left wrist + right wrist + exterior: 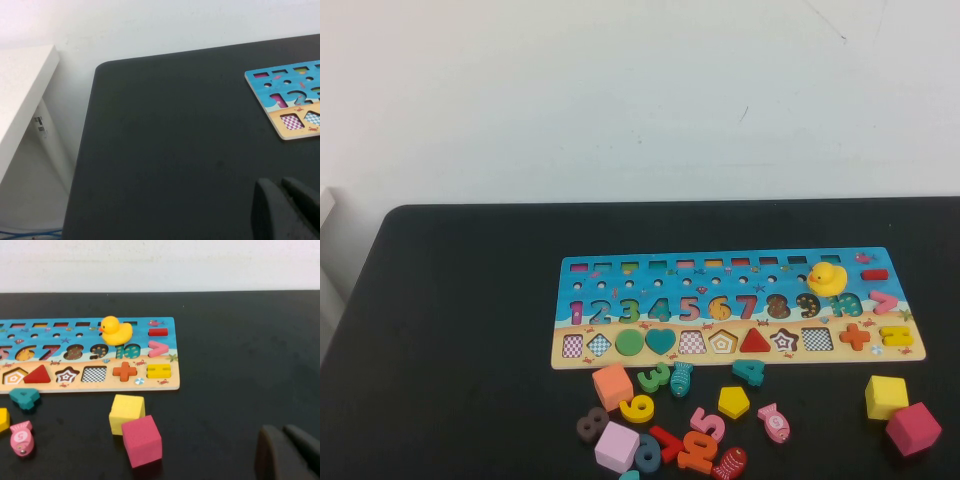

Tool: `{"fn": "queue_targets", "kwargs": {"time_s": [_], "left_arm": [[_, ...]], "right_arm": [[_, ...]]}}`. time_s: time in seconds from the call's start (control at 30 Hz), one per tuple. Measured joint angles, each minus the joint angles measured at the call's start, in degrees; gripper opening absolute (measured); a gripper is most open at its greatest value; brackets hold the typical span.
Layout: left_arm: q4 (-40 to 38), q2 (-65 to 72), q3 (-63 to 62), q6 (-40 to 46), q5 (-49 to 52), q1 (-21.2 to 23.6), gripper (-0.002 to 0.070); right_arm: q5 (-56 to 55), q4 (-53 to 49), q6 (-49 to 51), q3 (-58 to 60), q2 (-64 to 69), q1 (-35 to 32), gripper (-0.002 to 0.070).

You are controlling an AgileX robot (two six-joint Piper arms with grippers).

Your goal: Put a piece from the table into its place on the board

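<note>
Thin, light and stiff, the yellow pentagon piece (733, 401) lies flat on the table (470, 330) near the board (580, 300), best pinched across opposite edges; left gripper (287, 207) and right gripper (290, 452), each low at its wrist view's edge, show fingers narrowly together, holding nothing.

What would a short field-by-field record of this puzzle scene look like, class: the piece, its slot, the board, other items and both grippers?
piece: yellow pentagon lying flat on the black table, just in front of the board
slot: empty pentagon slot in the tan strip, left of the red triangle
board: number puzzle board, flat
on board: rubber duck near its right end
loose blocks: yellow cube beside pink cube
left gripper: over bare table, left of the board, holding nothing
right gripper: over table near the cubes, holding nothing
</note>
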Motion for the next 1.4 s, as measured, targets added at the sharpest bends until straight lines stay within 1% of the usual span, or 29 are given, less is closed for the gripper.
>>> {"fn": "queue_targets", "kwargs": {"time_s": [0.2,0.27,0.3,0.37,0.43,0.47,0.53,0.63,0.73,0.83,0.9,1.0,1.13,1.23,1.4], "left_arm": [[0.0,0.0,0.0,0.0,0.0,0.0,-0.0001],[-1.9,0.0,0.0,-0.9,-0.8,0.0,-0.0001],[-4.8,0.0,0.0,-2.8,-1.6,0.0,-0.0001],[-13.8,0.0,0.1,-9.5,-4.1,0.0,-0.0001],[-27.9,0.0,0.1,-17.5,-9.0,0.0,-0.0001],[-34.6,0.0,0.1,-19.8,-11.0,0.0,-0.0001],[-44.3,0.0,0.1,-22.6,-15.1,0.0,-0.0001],[-49.8,0.0,0.1,-21.7,-19.4,0.0,-0.0001],[-52.2,0.0,0.1,-18.7,-21.8,0.0,-0.0001],[-55.0,0.0,0.1,-17.7,-22.4,0.0,-0.0001],[-53.1,0.0,0.1,-16.5,-22.3,0.0,-0.0001],[-47.4,0.0,-1.0,-14.0,-19.6,0.0,-0.0001],[-40.0,0.9,-8.2,-7.6,-13.1,0.0,-0.0001],[-34.8,6.0,-15.8,1.1,-4.0,0.0,-0.0001],[-31.2,19.5,-28.6,19.0,12.2,0.0,-0.0001]], "right_arm": [[0.0,0.0,0.0,0.0,0.0,0.0,0.0019],[0.0,0.0,0.0,0.0,0.0,0.0,0.0019],[0.0,0.0,0.0,0.0,0.0,0.0,0.0019],[0.0,0.0,0.0,0.0,0.0,0.0,0.0019],[0.0,0.0,0.0,0.0,0.0,0.0,0.0019],[0.0,0.0,0.0,0.0,0.0,0.0,0.0019],[0.0,0.0,0.0,0.0,0.0,0.0,0.0019],[0.0,0.0,0.0,0.0,0.0,0.0,0.0019],[0.0,0.0,0.0,0.0,0.0,0.0,0.0019],[0.0,0.0,0.0,0.0,0.0,0.0,0.0019],[0.0,0.0,0.0,0.0,0.0,0.0,0.0019],[0.0,0.0,0.0,0.0,0.0,0.0,0.0019],[0.0,0.0,0.0,0.0,0.0,0.0,0.0019],[0.0,0.0,0.0,0.0,0.0,0.0,0.0019],[0.0,0.0,0.0,0.0,0.0,0.0,0.0019]]}}
